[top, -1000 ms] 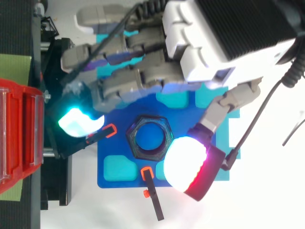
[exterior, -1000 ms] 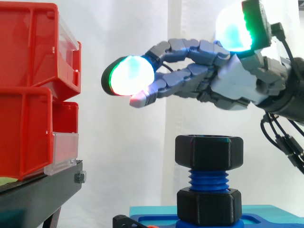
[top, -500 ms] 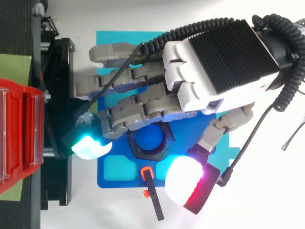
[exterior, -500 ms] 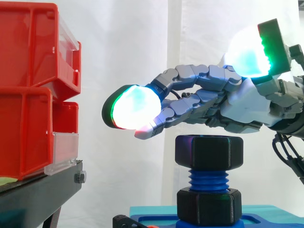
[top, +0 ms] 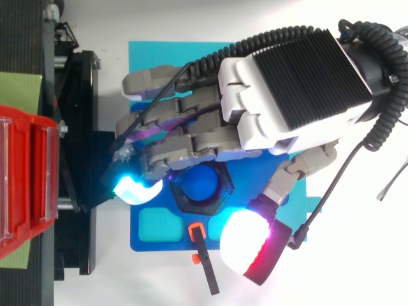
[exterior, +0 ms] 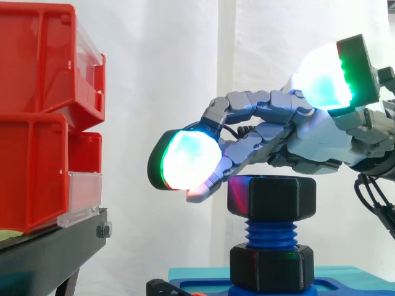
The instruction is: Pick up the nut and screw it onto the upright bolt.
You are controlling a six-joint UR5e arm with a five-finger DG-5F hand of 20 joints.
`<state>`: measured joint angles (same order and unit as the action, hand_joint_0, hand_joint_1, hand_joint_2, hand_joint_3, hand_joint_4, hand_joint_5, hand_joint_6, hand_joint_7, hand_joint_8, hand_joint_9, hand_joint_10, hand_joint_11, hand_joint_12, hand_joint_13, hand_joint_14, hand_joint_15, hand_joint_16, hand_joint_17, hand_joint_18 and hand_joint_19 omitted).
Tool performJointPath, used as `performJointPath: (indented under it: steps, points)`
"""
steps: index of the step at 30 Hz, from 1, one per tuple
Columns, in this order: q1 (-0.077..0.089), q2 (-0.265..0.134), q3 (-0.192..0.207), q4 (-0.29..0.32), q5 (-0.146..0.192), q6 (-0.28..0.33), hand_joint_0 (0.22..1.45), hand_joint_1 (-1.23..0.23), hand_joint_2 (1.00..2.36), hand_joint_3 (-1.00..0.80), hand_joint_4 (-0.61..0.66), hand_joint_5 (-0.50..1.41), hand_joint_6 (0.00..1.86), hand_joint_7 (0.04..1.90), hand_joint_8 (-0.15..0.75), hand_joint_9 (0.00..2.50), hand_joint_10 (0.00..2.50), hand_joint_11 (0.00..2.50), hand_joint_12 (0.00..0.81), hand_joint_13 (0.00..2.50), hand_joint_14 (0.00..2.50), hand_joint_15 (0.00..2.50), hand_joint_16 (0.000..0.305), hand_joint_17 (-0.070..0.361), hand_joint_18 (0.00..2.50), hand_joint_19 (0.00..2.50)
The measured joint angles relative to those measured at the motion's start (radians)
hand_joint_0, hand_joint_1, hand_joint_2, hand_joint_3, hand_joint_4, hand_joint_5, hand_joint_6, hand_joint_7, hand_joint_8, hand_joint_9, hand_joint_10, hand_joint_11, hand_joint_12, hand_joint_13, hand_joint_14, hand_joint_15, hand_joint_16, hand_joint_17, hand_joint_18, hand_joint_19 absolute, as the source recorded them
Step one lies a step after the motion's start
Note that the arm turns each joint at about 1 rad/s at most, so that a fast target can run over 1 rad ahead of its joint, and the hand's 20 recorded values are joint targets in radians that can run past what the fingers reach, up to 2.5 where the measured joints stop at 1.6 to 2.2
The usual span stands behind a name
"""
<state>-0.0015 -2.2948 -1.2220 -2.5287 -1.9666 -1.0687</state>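
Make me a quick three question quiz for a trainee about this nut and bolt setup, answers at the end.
1. True or false: the hand has its fingers curled round the upper nut.
2. Where does the upper nut sit? A: on the top end of the bolt. B: inside a red bin. C: lying flat on the black stand.
3. Short answer: what sits at the foot of the bolt, below the bare blue threads?

Key: 1 false, the fingers reach out over the nut without gripping it. 2 A. 3 a second black nut.
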Motion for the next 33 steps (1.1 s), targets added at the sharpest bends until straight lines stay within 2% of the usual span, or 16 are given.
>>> performJointPath:
  steps: [22,33]
  points:
    - [-0.006,0.000,0.000,-0.001,0.000,-0.001,0.48,-0.21,1.00,-0.50,0.26,-0.10,0.50,1.18,0.313,0.71,0.00,0.00,0.293,0.66,0.00,0.00,0.025,0.057,0.31,0.00]
    - [-0.010,-0.001,0.000,-0.003,0.000,-0.002,0.48,-0.24,1.00,-0.50,0.25,-0.07,0.50,1.32,0.308,0.77,0.00,0.00,0.281,0.72,0.00,0.00,0.023,0.052,0.36,0.00]
